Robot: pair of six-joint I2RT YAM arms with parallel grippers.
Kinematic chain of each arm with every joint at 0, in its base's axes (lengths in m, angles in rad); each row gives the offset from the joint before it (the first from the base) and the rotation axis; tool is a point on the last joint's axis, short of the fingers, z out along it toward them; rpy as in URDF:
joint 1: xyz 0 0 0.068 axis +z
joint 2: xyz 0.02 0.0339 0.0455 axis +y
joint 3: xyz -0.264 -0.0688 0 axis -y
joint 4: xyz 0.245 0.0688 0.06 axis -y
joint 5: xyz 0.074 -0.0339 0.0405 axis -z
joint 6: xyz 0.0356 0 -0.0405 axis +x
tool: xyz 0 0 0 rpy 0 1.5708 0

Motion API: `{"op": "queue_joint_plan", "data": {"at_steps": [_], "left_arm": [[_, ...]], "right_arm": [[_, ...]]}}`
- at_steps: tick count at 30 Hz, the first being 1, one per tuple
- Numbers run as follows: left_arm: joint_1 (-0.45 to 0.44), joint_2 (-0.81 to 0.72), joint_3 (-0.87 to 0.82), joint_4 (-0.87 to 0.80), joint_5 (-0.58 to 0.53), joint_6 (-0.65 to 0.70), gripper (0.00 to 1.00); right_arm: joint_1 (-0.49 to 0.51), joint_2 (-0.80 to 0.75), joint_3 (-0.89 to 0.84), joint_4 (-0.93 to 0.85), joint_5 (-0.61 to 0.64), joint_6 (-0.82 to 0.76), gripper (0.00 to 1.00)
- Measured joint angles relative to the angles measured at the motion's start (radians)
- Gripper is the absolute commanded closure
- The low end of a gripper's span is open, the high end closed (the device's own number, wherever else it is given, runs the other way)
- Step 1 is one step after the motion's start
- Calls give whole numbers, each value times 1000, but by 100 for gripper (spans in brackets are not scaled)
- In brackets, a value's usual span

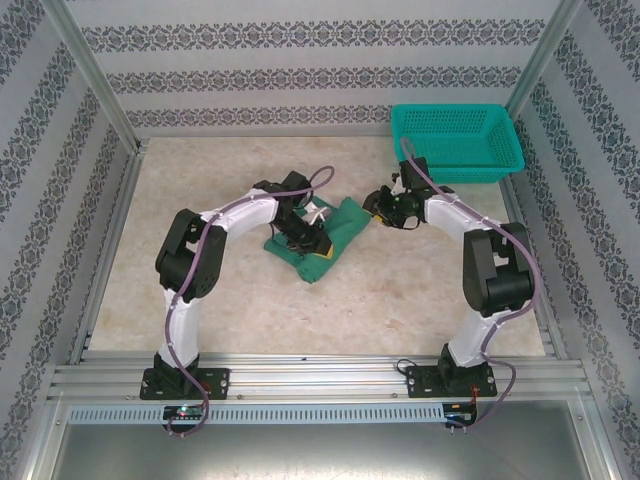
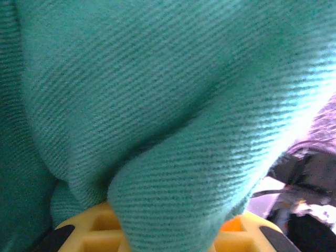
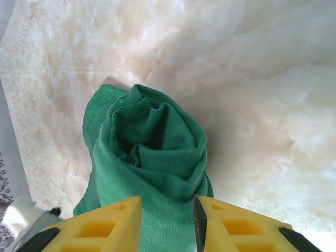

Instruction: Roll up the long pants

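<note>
I'm looking at a pale marbled table [image 1: 200, 300] sitting between patterned walls [image 1: 320, 70]; soft light is falling evenly, possibly from overhead.

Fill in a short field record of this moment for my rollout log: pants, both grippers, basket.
long pants: dark green, bunched into a partial roll on the table
roll end: spiral layers visible in the right wrist view
left gripper: fabric pinched between its fingers
right gripper: open near the roll's end
teal mesh basket: far right corner, apart from the pants
</note>
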Motion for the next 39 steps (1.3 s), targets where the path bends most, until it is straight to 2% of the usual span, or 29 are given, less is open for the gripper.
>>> {"op": "queue_joint_plan", "data": {"at_steps": [3,4,5,6,7,11,19,30,31,32,34,35,37,39], "left_arm": [[39,0,-80,127,100,-87,91],[52,-1,-109,178,133,-121,90],[63,-2,-135,226,160,-155,90],[72,-3,-161,277,187,-190,90],[83,-6,-190,333,212,-229,90],[109,-16,-274,533,282,-372,89],[115,-6,-333,765,320,-530,85],[137,44,-452,1218,404,-782,76],[140,49,-456,1244,409,-794,75],[142,53,-458,1262,412,-805,75],[143,59,-458,1275,412,-811,74],[145,63,-458,1280,409,-809,73],[151,67,-457,1269,407,-791,71],[160,66,-436,1197,407,-715,66]], "right_arm": [[0,2,0,0,-27,-3,49],[0,2,0,1,-38,-5,36],[0,2,-2,6,-50,-8,31],[2,2,-6,13,-61,-11,14],[3,2,-12,19,-72,-13,10],[34,2,-27,31,-107,-40,9],[135,90,-9,93,-194,-51,11],[164,229,60,133,-256,-51,14],[164,245,68,140,-266,-51,17],[164,263,77,150,-276,-52,28],[164,296,94,171,-308,-42,71],[164,311,102,184,-327,-34,100],[164,328,107,217,-354,-16,100],[160,330,99,249,-362,7,100]]}}
